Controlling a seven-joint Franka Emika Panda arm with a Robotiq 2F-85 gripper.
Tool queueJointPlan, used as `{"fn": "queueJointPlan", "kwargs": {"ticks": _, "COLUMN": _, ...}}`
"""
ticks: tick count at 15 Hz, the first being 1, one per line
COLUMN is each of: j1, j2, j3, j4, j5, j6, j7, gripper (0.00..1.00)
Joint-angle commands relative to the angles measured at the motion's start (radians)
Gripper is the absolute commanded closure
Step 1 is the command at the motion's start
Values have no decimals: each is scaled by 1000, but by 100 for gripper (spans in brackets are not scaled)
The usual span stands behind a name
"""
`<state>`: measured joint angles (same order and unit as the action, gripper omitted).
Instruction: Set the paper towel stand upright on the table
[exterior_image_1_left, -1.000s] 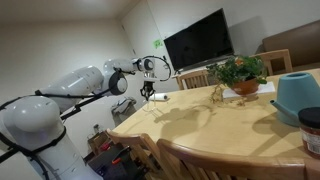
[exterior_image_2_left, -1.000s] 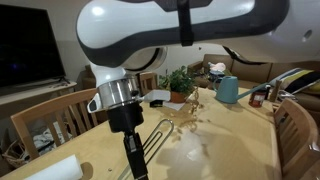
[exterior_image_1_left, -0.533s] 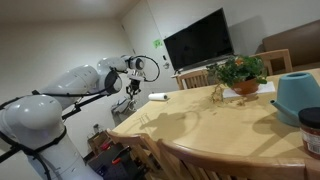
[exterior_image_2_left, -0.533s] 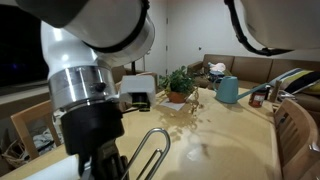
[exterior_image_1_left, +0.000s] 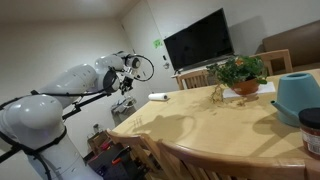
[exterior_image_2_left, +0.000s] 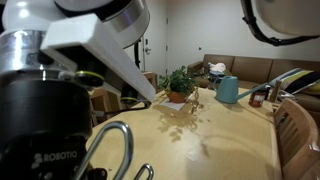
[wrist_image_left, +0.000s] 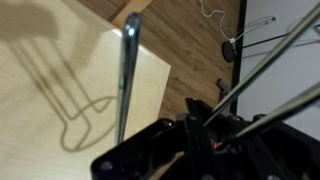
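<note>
Off the far corner of the table, the gripper is small and dark in an exterior view, and its fingers cannot be told apart there. In an exterior view taken close against it, its black housing fills the lower left and hides the fingertips. Only two curved loops of the paper towel stand show beside the housing, cut off by the bottom edge. In the wrist view the fingers are a dark blur along the bottom, with thin rods of the stand running out of it, several cropped at the right side. The gripper is clamped shut on the stand and holds it in the air beside the table's edge, the ring base showing as an open circle. The arm reaches out roughly level from its white base, its wrist bent toward the table. The stand is slim bright metal wire, and its shadow lies on the smooth tan wooden top. A leafy potted plant and a teal watering can stand farther along.
</note>
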<state>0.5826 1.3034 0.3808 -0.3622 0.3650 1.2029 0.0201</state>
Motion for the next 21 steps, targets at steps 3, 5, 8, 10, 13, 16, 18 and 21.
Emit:
{"fn": "queueJointPlan", "kwargs": {"ticks": 3, "j1": -92, "j2": -21, "j3": 35, "j4": -44, "j5": 102, "j6": 94, "j7": 148, "gripper": 99}}
{"fn": "queueJointPlan", "kwargs": {"ticks": 5, "j1": -124, "j2": -7, "j3": 56, "j4": -37, "j5": 143, "j6": 107, "j7": 176, "gripper": 99}}
{"fn": "queueJointPlan", "kwargs": {"ticks": 8, "j1": -163, "j2": 30, "j3": 92, "j4": -5, "j5": 205, "j6": 94, "j7": 226, "gripper": 99}}
{"fn": "queueJointPlan", "kwargs": {"ticks": 10, "j1": -191, "j2": 46, "j3": 116, "j4": -16, "j5": 257, "j6": 97, "j7": 282, "gripper": 99}}
{"fn": "queueJointPlan", "kwargs": {"ticks": 13, "j1": -218, "j2": 76, "j3": 124, "j4": -23, "j5": 328, "j6": 101, "j7": 343, "gripper": 99}}
{"fn": "queueJointPlan", "kwargs": {"ticks": 16, "j1": -237, "j2": 110, "j3": 110, "j4": -20, "j5": 354, "j6": 34, "j7": 336, "gripper": 99}}
{"fn": "queueJointPlan", "kwargs": {"ticks": 18, "j1": -245, "j2": 126, "j3": 93, "j4": -15, "j5": 337, "j6": -16, "j7": 306, "gripper": 99}}
{"fn": "queueJointPlan", "kwargs": {"ticks": 21, "j1": -233, "j2": 142, "j3": 82, "j4": -6, "j5": 337, "j6": 25, "j7": 300, "gripper": 94}}
